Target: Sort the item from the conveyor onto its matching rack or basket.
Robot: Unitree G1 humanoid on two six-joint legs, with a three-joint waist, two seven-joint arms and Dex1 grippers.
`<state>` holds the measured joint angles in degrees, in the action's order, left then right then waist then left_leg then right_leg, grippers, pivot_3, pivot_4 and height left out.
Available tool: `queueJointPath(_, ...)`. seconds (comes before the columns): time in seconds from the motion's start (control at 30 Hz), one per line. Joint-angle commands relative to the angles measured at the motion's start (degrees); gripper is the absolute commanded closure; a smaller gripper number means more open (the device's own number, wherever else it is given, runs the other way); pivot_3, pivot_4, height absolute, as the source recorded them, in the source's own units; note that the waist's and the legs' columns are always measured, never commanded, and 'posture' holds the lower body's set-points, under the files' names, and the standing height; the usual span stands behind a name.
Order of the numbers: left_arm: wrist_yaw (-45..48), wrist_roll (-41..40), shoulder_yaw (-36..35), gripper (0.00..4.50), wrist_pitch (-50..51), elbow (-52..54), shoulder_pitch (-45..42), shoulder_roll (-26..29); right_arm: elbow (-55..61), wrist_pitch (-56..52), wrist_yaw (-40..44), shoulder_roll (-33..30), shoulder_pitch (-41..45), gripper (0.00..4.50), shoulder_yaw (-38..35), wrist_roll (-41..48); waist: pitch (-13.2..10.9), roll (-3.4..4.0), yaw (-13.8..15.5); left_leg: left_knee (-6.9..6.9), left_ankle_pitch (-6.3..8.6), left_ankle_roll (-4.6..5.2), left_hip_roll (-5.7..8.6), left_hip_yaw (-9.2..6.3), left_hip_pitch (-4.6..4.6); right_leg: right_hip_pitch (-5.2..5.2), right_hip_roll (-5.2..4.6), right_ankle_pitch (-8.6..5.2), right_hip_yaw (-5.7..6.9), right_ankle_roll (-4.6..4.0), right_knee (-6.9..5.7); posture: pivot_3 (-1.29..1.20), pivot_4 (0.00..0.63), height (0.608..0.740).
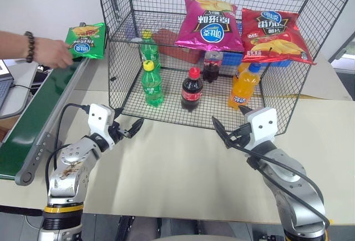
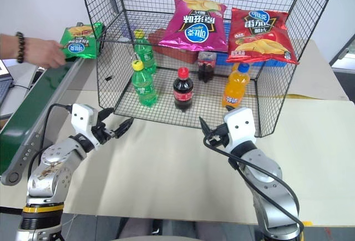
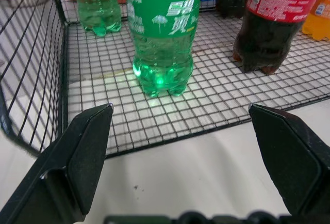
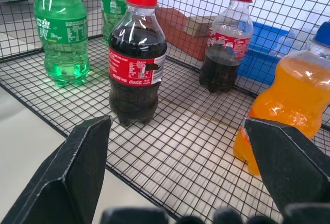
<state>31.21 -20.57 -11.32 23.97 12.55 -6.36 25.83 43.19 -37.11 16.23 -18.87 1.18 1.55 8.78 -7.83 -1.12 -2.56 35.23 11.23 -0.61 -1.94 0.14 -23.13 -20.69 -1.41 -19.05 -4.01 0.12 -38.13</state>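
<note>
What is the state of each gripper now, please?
Left gripper: open, holding nothing.
Right gripper: open, holding nothing.

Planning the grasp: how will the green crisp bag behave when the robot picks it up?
The green crisp bag, now in a person's hand over the conveyor, looks puffed, so probably light and squashy. Its glossy film may slip and crumple between narrow fingers. A firm squeeze could crush the crisps.

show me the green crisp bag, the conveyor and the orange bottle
green crisp bag (image 1: 86, 41), left eye view, on its front near the round logo
conveyor (image 1: 39, 108), left eye view, on the dark green belt
orange bottle (image 4: 289, 108), right wrist view, on its body
</note>
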Motion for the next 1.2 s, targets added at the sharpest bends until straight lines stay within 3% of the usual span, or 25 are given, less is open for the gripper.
queueJointPath(0.03,-0.8,-3.8,-6.3,0.02,1.6,0.8,-1.7,2.3,2.0,-2.7,5.9,-3.4,4.8,0.00,-2.0,5.9,0.0,0.00,-0.1,0.00,0.00,0.00,0.00,0.00,0.01,0.00,0.00,0.00,0.00,0.00,0.00,0.00,0.150,0.740)
queueJointPath(0.37,-10.3,-26.8,-27.7,0.02,18.8,1.0,-8.2,5.7,-5.6,-16.2,21.1,-12.4,30.9,0.00,-6.2,29.2,0.0,-0.04,0.0,0.02,0.01,0.02,-0.01,-0.12,0.01,0.05,-0.01,0.00,0.11,0.00,0.00,0.00,0.150,0.740)
queueJointPath(0.5,-23.0,-41.8,-34.6,0.02,27.6,-1.4,-11.7,2.7,-8.3,-19.0,23.1,-12.8,39.0,0.00,-5.2,34.5,0.0,-0.05,0.2,0.04,0.01,0.02,0.01,-0.19,-0.01,0.08,-0.09,0.00,0.19,0.00,-0.01,0.00,0.150,0.740)
queueJointPath(0.63,-36.5,-52.9,-41.7,0.02,26.3,-3.4,-12.4,-1.2,-9.6,-20.1,23.7,-13.4,44.0,0.00,-4.5,36.9,0.0,-0.12,0.3,0.07,0.03,0.06,0.04,-0.23,-0.01,0.14,-0.23,0.00,0.23,0.00,0.01,0.00,0.150,0.740)
queueJointPath(0.9,-45.4,-64.6,-41.2,0.02,26.3,-7.2,-8.9,-2.9,-9.9,-19.5,21.9,-13.9,45.2,0.00,-4.3,38.4,0.0,-0.26,0.3,0.07,0.03,0.05,0.00,-0.26,0.12,0.22,-0.21,0.01,0.25,-0.02,-0.05,0.00,0.150,0.740)
queueJointPath(1.2,-47.3,-66.4,-38.9,0.02,20.7,-9.1,-8.0,-3.9,-9.7,-20.3,19.9,-14.4,45.6,0.00,-4.7,39.1,0.0,-0.27,0.7,0.06,0.03,0.04,0.02,-0.23,0.09,0.22,-0.16,0.01,0.24,-0.02,0.02,0.00,0.150,0.740)
